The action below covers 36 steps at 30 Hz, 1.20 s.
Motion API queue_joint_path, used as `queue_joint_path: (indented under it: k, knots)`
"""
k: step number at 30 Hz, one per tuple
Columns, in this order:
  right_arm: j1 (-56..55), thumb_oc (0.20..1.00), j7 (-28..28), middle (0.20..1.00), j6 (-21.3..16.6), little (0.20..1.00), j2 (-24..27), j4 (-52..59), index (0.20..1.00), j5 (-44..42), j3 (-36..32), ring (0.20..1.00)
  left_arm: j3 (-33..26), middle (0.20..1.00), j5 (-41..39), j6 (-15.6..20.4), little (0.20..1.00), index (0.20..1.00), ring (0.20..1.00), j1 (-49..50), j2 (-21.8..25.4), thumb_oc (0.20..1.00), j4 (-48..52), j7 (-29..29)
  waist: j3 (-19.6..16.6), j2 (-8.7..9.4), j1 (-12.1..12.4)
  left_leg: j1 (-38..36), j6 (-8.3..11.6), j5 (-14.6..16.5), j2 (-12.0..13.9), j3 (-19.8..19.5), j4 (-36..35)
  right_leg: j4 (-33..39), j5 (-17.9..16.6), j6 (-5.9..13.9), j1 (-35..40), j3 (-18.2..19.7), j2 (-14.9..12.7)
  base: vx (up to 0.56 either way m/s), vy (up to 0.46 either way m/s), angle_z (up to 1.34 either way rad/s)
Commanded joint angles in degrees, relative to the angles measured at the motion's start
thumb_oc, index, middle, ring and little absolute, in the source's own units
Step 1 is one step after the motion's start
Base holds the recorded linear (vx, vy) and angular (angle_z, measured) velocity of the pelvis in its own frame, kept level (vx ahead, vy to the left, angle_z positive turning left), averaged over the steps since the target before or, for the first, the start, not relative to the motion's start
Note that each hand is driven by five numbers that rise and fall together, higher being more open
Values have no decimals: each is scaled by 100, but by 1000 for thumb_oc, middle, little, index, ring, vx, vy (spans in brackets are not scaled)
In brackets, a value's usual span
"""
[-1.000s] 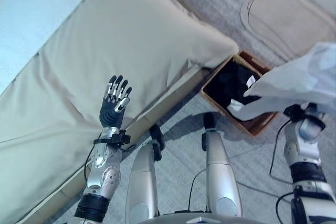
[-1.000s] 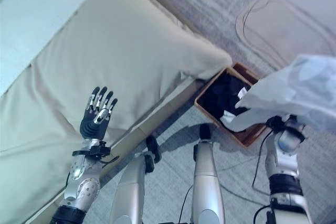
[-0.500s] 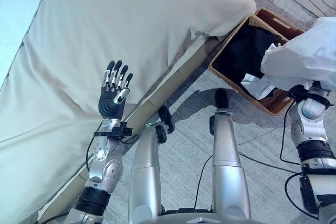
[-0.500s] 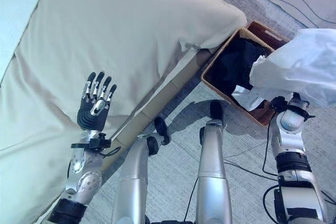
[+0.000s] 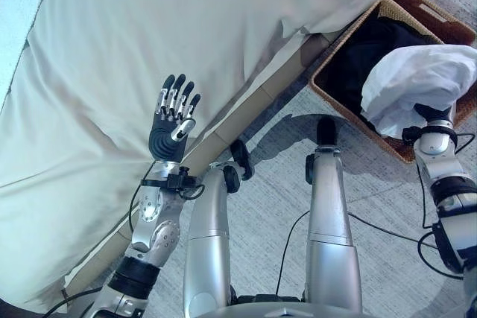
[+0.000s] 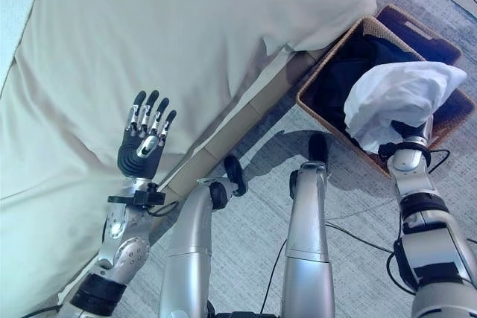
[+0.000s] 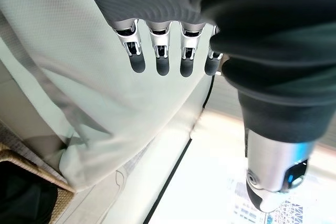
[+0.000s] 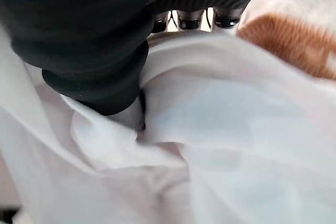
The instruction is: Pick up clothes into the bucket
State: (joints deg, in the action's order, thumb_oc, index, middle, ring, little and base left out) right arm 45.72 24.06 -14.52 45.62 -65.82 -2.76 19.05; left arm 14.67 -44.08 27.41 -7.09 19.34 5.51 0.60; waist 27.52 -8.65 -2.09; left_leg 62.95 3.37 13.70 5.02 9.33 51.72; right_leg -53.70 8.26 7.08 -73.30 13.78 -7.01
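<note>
A white garment (image 5: 417, 83) hangs bunched over the brown wicker basket (image 5: 440, 24), touching its near side. Black clothes (image 5: 365, 50) lie inside the basket. My right hand (image 5: 431, 115) sits under the white cloth at the basket's near rim. In the right wrist view its thumb (image 8: 94, 66) and curled fingers pinch the white garment (image 8: 236, 129). My left hand (image 5: 165, 139) is raised in front of the bed's edge, fingers (image 7: 160, 56) straight and holding nothing.
A wide bed with a beige cover (image 5: 149, 35) takes up the left and middle; its edge runs diagonally down to the lower left. The basket stands on grey carpet (image 5: 268, 176) against the bed's corner.
The camera has tilted, shifting the whole picture. My right hand has come down with the white garment, from above the basket onto it. The left hand stays raised and open.
</note>
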Motion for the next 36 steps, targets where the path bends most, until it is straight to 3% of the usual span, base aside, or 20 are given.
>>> queue_joint_path:
  k: [1,7,16,17,18,19,29,36]
  knots:
    - [-33,200,86,200,219,200,301,-194,200,643,198,200,-142,1000,-12,285,1000,1000,1000,243,115,1000,307,46,-518,53,-105,201,-411,441,-247,181,322,97,-102,-138,-69,-264,117,0,0,0]
    - [718,200,98,200,697,200,355,-651,200,1492,803,200,-218,1000,-42,203,1000,1000,1000,268,62,1000,324,158,-580,125,-118,273,-410,448,-231,202,309,133,-135,-161,-154,-252,144,-1,5,-2]
    - [1404,200,28,200,964,200,256,-1066,200,1881,1197,200,-285,1000,-23,65,1000,1000,1000,277,11,1000,381,210,-642,166,-144,309,-406,409,-207,225,217,218,-167,-185,-189,-286,132,-4,0,-3]
    - [1454,238,51,238,977,238,220,-1118,238,1832,1172,238,-300,1000,-18,68,1000,1000,1000,251,9,1000,374,231,-648,171,-143,316,-408,403,-207,223,204,227,-167,-190,-193,-300,134,0,0,0]
    - [1474,470,48,470,989,470,188,-1150,470,1854,1194,470,-303,1000,-9,62,1000,1000,1000,243,0,1000,375,244,-660,174,-137,322,-410,401,-208,217,205,236,-167,-194,-193,-303,132,0,0,0]
    - [1507,1000,43,1000,1009,1000,159,-1188,1000,1861,1209,1000,-304,1000,10,55,1000,1000,1000,230,5,1000,375,250,-665,176,-136,328,-411,400,-202,215,206,235,-167,-196,-198,-308,136,0,0,0]
    - [1501,1000,48,1000,991,1000,-14,-1275,1000,1732,1140,1000,-320,1000,66,47,1000,1000,1000,136,32,1000,324,281,-717,219,-154,280,-400,349,-200,170,98,347,-190,-207,-100,-383,106,-1,-2,0]
    - [847,1000,-137,1000,603,1000,33,-506,1000,1370,913,1000,-374,1000,83,124,1000,1000,1000,59,21,1000,163,241,-766,329,-239,76,-342,228,-225,160,-179,647,-275,-207,186,-431,48,-14,-7,0]
